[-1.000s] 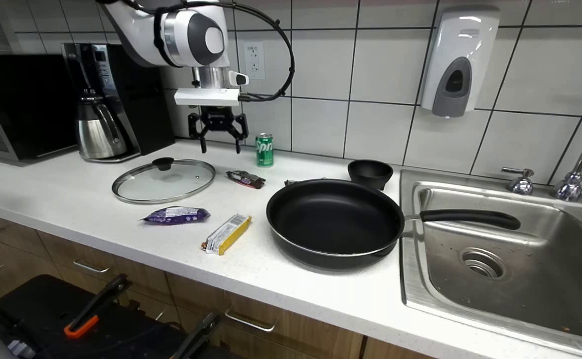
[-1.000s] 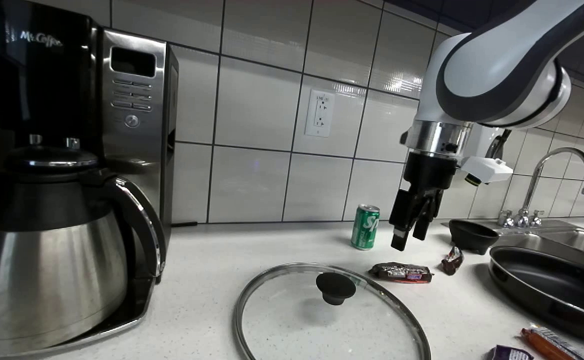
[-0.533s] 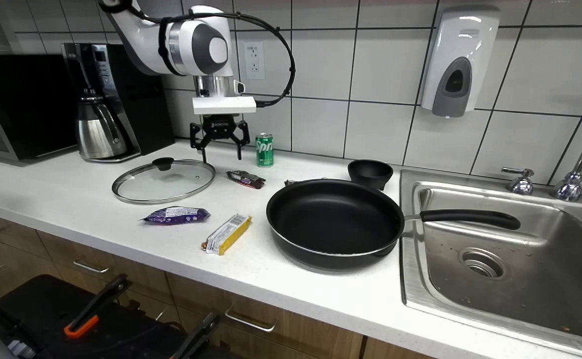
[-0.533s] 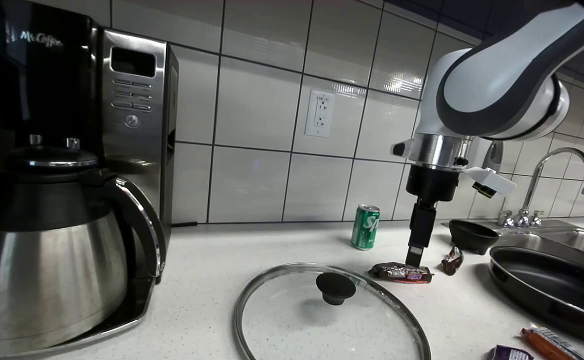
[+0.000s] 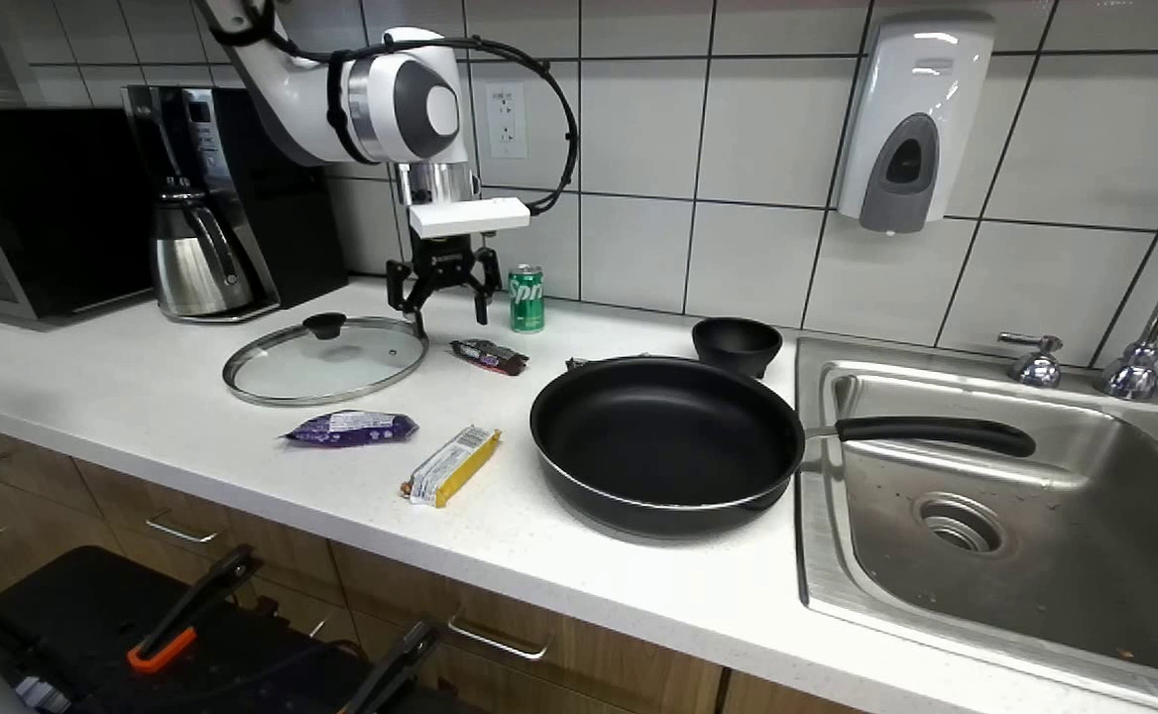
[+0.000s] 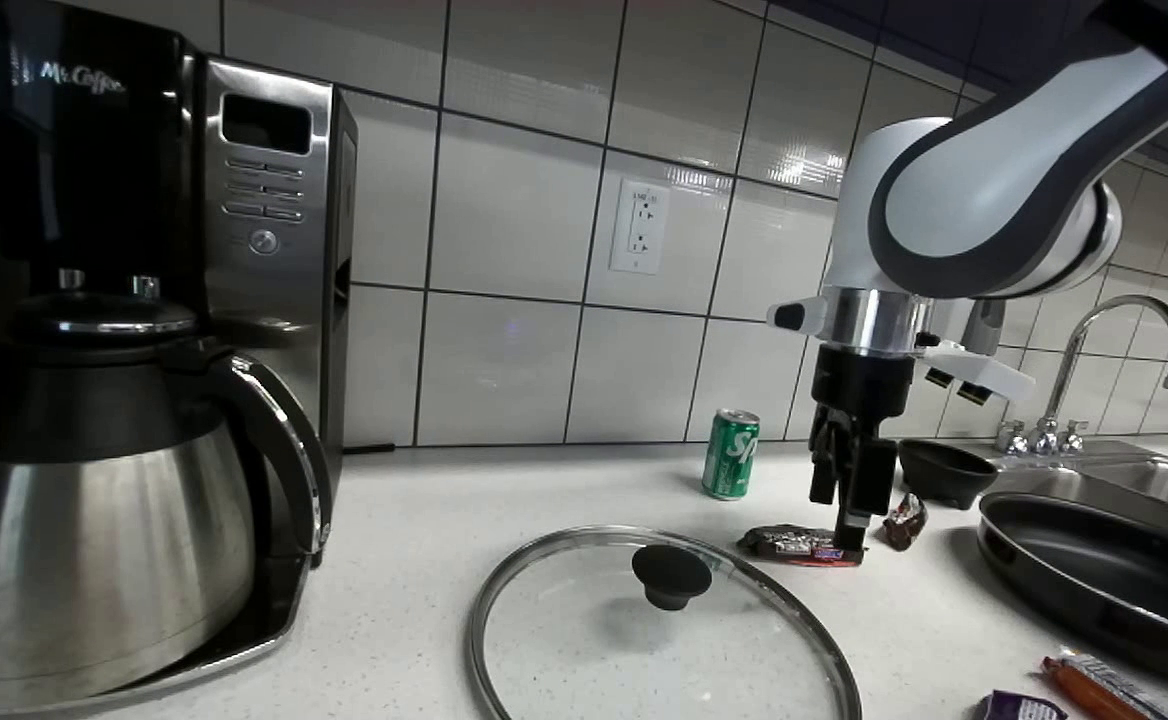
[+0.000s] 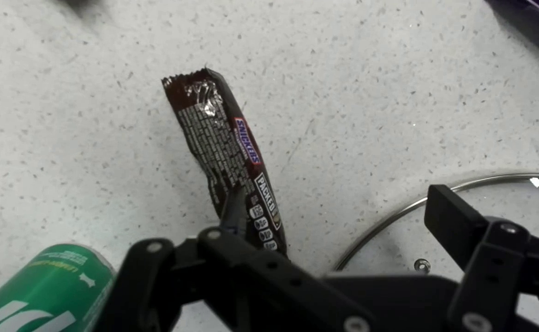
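White surface beside a sink, with a robot gripper hanging above it. Compared with a second ago, the gripper has come lower, moving toward 5 o'clock in an exterior view, and has turned a little. Its jaws are spread wide and hold nothing.

Snickers, in a dark brown wrapper, lies flat on the surface and is the thing nearest the gripper. In the wrist view its length points to 11 o'clock, and one finger crosses in front of its lower end; the opposite finger shows against the rim of the lid. Whether the first finger touches the Snickers is hard to judge from above, though an exterior view shows a gap, so they are probably apart.

As far as I can judge, the change is one of approach only: the gripper is closer to the Snickers, and nothing on the surface has shifted.

With the Snickers at the centre of a clock, in an exterior view the can stands at 1 o'clock, the pan at 4, a yellow packet at 7, a purple packet at 8 and the lid at 9.
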You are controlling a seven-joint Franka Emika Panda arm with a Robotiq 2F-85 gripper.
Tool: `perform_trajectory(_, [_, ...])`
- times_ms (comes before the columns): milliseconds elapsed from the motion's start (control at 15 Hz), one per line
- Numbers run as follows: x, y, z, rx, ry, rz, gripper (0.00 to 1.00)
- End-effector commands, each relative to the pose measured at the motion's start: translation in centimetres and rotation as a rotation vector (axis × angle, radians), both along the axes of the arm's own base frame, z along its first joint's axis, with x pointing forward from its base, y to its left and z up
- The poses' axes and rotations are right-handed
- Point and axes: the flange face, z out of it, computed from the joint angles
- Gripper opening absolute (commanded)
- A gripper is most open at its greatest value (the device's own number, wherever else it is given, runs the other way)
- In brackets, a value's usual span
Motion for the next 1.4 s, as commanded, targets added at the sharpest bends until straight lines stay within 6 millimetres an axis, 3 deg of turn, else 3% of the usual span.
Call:
perform_trajectory(0, [1.4,-0.1,-0.5,-0.018,-0.003,0.037,1.00])
perform_trajectory(133, [1.9,-0.2,-0.6,-0.011,-0.013,0.000,1.00])
perform_trajectory(200, [0.9,0.0,-0.8,-0.007,0.001,0.011,1.00])
perform_trajectory(1333, [1.9,-0.6,-0.7,-0.013,-0.011,0.026,1.00])
